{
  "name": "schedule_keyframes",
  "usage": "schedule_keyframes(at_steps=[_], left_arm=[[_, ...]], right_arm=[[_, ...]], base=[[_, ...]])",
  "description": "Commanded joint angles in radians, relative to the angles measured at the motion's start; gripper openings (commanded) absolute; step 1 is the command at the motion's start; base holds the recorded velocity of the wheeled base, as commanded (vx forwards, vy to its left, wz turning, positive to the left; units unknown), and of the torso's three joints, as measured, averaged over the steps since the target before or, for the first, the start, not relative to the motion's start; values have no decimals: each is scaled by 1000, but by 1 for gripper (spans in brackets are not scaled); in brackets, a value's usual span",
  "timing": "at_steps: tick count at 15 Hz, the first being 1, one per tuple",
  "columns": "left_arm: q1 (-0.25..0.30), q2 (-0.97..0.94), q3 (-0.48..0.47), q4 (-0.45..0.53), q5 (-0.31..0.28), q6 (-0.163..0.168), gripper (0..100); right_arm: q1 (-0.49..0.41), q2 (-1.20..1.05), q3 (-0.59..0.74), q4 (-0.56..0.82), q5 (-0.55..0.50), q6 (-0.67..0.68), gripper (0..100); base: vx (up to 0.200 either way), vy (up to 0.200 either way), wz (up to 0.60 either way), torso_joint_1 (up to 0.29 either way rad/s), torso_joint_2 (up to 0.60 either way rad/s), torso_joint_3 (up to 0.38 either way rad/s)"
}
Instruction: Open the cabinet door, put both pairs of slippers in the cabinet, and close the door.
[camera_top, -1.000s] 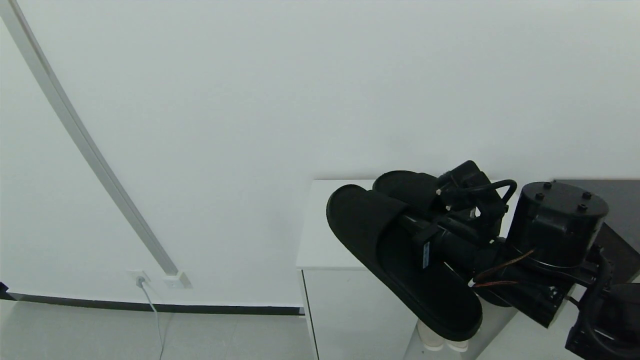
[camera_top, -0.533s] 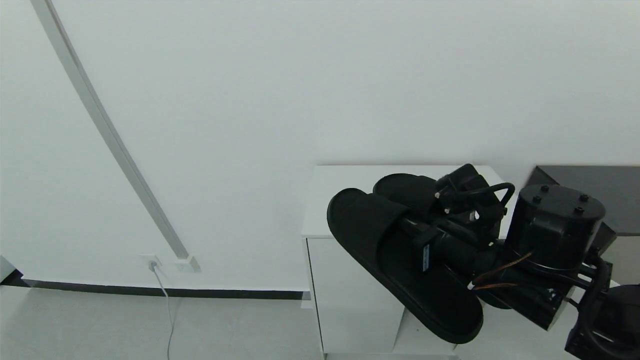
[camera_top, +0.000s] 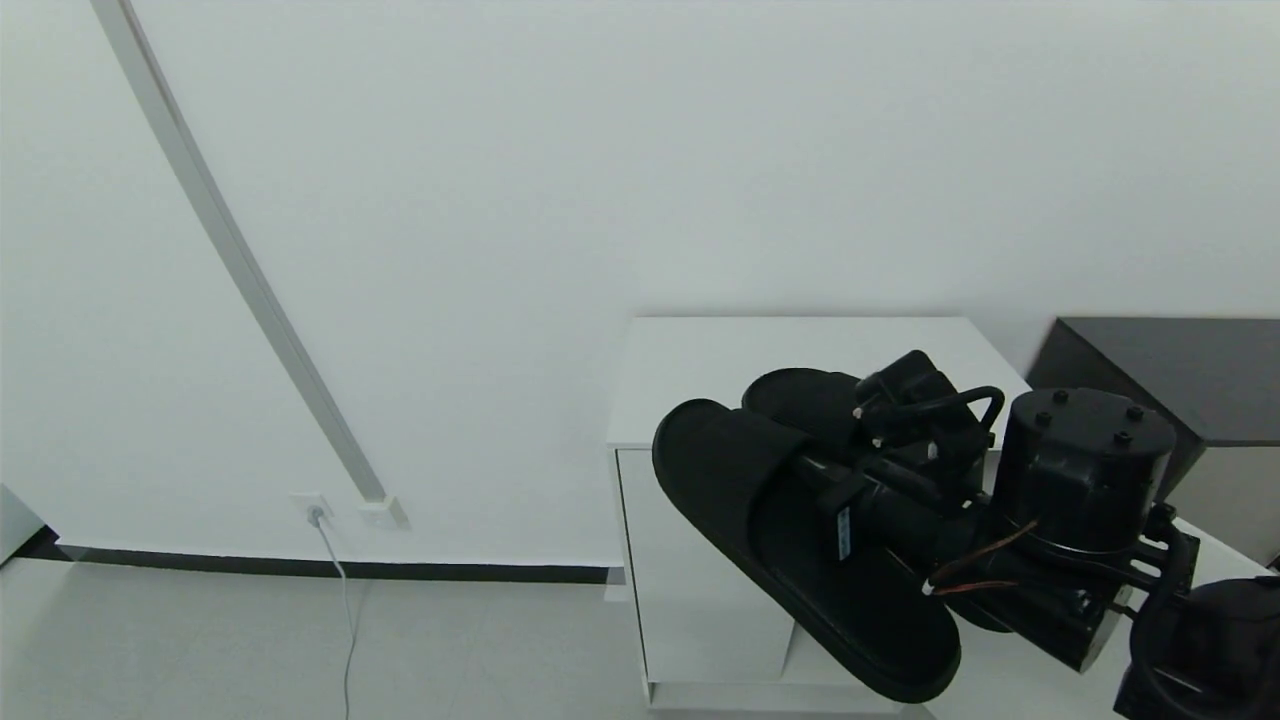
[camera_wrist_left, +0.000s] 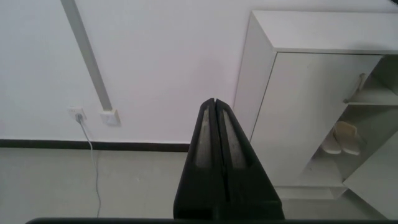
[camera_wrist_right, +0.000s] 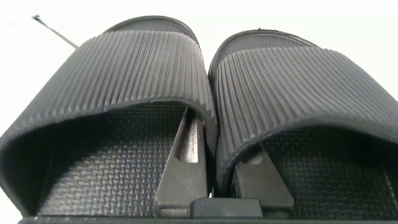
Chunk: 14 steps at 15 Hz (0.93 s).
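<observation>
Head cam shifted; more cabinet (camera_top: 800, 350) shows. Slippers (camera_top: 740, 470): prob. light, bendy; right pincer (camera_wrist_right: 214, 171) pinches adjoining inner edges. Left pincer (camera_wrist_left: 216, 143) pressed together.

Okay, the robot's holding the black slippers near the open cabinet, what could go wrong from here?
The right gripper pinches the black slippers only by their touching inner sides, so one might slide loose in transit. They jut well past the gripper and may catch the cabinet frame going in. The white slippers already sit on a shelf inside; the black pair could knock them.
</observation>
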Motion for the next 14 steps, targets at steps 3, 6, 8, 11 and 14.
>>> schedule_keyframes(at_steps=[3, 6, 8, 11, 14], left_arm=[[1, 1, 0, 0, 0, 0, 0], [0, 1, 0, 0, 0, 0, 0], [1, 1, 0, 0, 0, 0, 0], [0, 1, 0, 0, 2, 0, 0], [0, 1, 0, 0, 3, -2, 0]], right_arm=[[2, 24, 0, 0, 0, 0, 0], [4, 26, 0, 0, 0, 0, 0], [4, 26, 0, 0, 0, 0, 0], [4, 36, -2, 0, 0, 1, 0], [4, 43, -2, 0, 0, 1, 0]], base=[[0, 0, 0, 0, 0, 0], [0, 0, 0, 0, 0, 0], [0, 0, 0, 0, 0, 0], [0, -200, 0, 1, -1, 2], [0, -200, 0, 7, 7, 1]])
